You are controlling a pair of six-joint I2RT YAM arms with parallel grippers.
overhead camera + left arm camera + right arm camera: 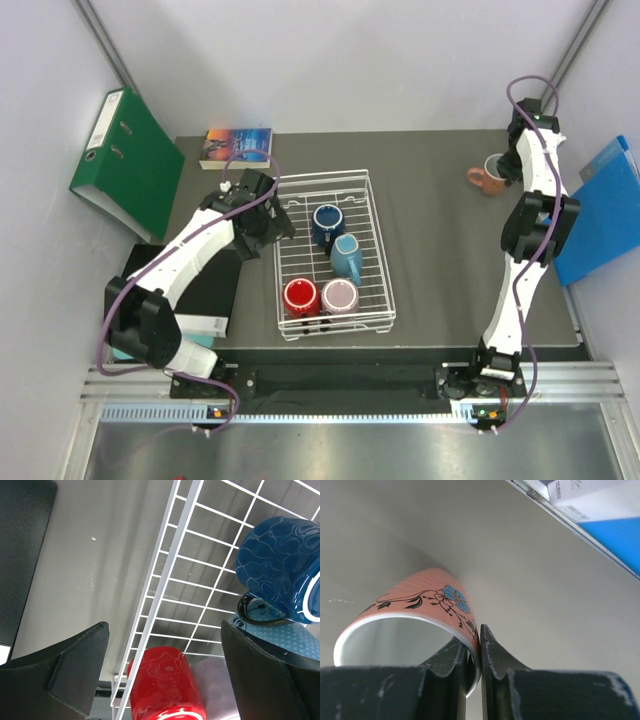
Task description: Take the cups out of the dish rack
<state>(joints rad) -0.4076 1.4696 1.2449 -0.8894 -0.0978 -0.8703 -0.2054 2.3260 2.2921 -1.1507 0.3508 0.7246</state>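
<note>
The right pincer (474,639) is clamped on the rim wall of the salmon-pink mug (420,605) at the far right of the table (430,220), near a blue folder (600,215). Its own fingers cut off the mug's lower part. The left pincer (164,627) gapes wide and empty, straddling the left rim of the dish rack (283,262). The rack holds the dark blue mug (326,222), teal mug (347,258), red mug (300,296) and mauve mug (339,296). Bare table separates the rack from the pink mug.

Green binder (125,165) leaning at left, paperback book (238,146) beside it; blue folder (608,215) at right
</note>
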